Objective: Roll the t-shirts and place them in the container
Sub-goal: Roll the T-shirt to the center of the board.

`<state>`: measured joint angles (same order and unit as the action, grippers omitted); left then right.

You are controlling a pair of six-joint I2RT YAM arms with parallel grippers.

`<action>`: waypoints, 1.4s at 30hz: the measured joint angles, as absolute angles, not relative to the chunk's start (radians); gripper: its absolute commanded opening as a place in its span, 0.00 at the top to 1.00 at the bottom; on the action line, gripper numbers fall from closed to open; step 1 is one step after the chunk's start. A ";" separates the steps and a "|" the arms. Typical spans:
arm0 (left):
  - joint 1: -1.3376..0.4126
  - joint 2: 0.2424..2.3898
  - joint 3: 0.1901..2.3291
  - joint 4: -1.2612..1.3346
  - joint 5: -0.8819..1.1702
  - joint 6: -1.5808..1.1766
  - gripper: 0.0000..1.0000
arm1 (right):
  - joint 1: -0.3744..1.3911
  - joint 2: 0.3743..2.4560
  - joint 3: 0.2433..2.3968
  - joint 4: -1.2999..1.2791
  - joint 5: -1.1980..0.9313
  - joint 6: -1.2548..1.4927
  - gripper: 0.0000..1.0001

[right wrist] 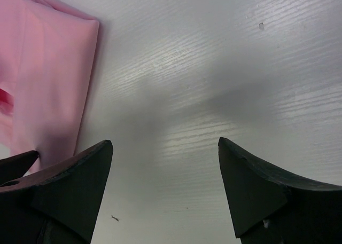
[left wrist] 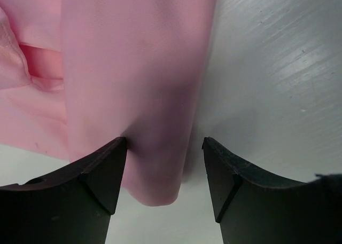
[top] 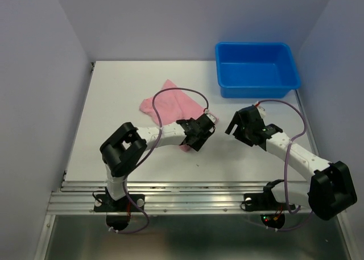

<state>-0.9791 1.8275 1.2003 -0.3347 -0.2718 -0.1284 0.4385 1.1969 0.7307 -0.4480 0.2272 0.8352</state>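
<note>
The light pink t-shirt (top: 170, 103) lies folded and bunched on the white table, left of centre. My left gripper (top: 206, 123) is low over its near right end. In the left wrist view a rounded fold of the t-shirt (left wrist: 133, 84) reaches down between the parted fingers of the left gripper (left wrist: 164, 148). The fold sits against the left finger (left wrist: 91, 185), with a bare gap to the right one. My right gripper (top: 238, 122) is to the right of the shirt. In its own view the right gripper (right wrist: 165, 148) stands open over bare table, with the t-shirt (right wrist: 48, 73) at the upper left.
A blue rectangular plastic bin (top: 256, 69), with nothing in it, stands at the back right of the table (top: 114, 100). Grey walls close in both sides and the back. A metal rail (top: 170, 198) runs along the near edge by the arm bases.
</note>
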 measured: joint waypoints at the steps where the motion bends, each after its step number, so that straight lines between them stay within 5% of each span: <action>1: -0.979 1.834 1.201 -0.335 -0.278 -0.127 0.33 | 0.439 1.197 0.731 -0.448 0.227 0.835 0.14; 8: -0.979 1.895 1.230 -0.315 -0.302 -0.117 0.62 | 0.439 1.198 0.731 -0.448 0.224 0.835 0.14; 10: -0.977 1.901 1.234 -0.306 -0.299 -0.115 0.93 | 0.439 1.198 0.731 -0.447 0.223 0.835 0.15; 11: -0.974 1.901 1.234 -0.303 -0.299 -0.109 1.00 | 0.439 1.198 0.731 -0.447 0.221 0.835 0.15; 32: -0.870 1.795 1.179 -0.212 0.141 -0.152 1.00 | 0.439 1.356 0.604 -0.043 -0.118 0.974 0.04; 42: -0.867 1.790 1.138 -0.188 0.211 -0.163 1.00 | 0.438 1.545 0.607 0.241 -0.231 1.079 0.23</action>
